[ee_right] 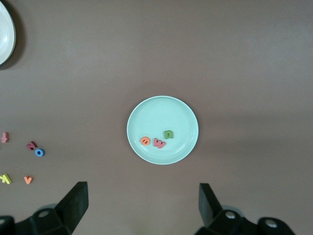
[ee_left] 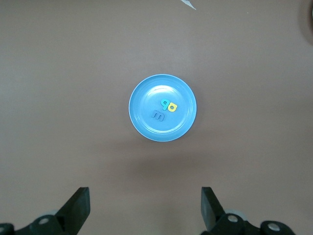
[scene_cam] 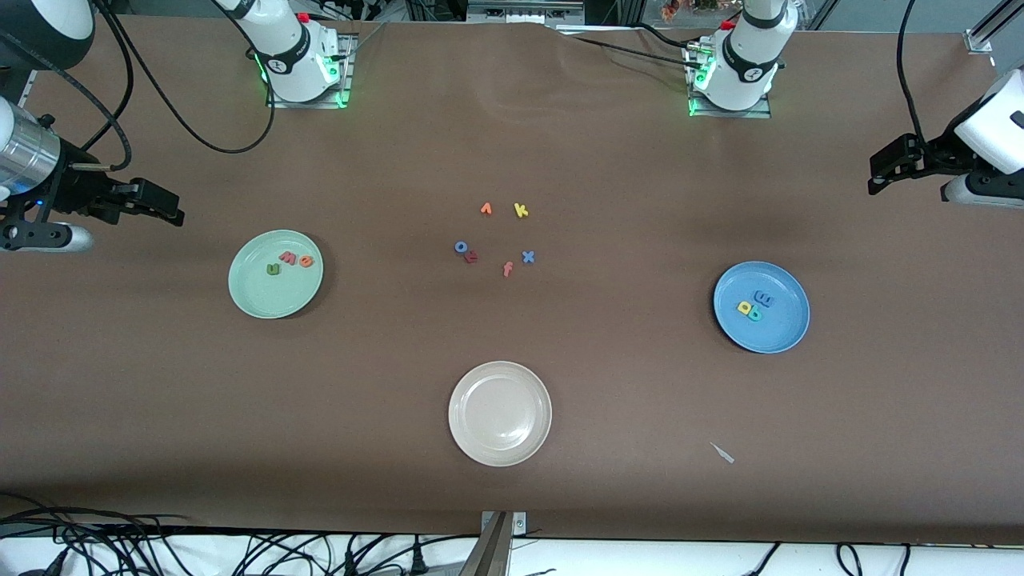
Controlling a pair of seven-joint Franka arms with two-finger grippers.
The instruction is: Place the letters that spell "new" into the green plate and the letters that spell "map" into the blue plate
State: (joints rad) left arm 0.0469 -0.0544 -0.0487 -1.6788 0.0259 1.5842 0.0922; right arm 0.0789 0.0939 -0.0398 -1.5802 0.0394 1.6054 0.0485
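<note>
The green plate (scene_cam: 272, 300) lies toward the right arm's end of the table. In it are the olive n (scene_cam: 274, 269), pinkish-red w (scene_cam: 287, 258) and orange e (scene_cam: 306, 261). The blue plate (scene_cam: 780, 328), toward the left arm's end, holds the blue m (scene_cam: 765, 299), yellow a (scene_cam: 745, 307) and teal p (scene_cam: 755, 314). My right gripper (scene_cam: 172, 212) hangs open and empty over bare table beside the green plate (ee_right: 161, 110). My left gripper (scene_cam: 876, 180) hangs open and empty over bare table beside the blue plate (ee_left: 146, 98).
A cream-white plate (scene_cam: 500, 413) sits at the middle, nearest the front camera. Loose letters lie mid-table: orange v (scene_cam: 486, 209), yellow k (scene_cam: 521, 210), blue o (scene_cam: 461, 246), dark red letter (scene_cam: 471, 256), orange f (scene_cam: 507, 269), blue x (scene_cam: 528, 256). A white scrap (scene_cam: 722, 453) lies near the front edge.
</note>
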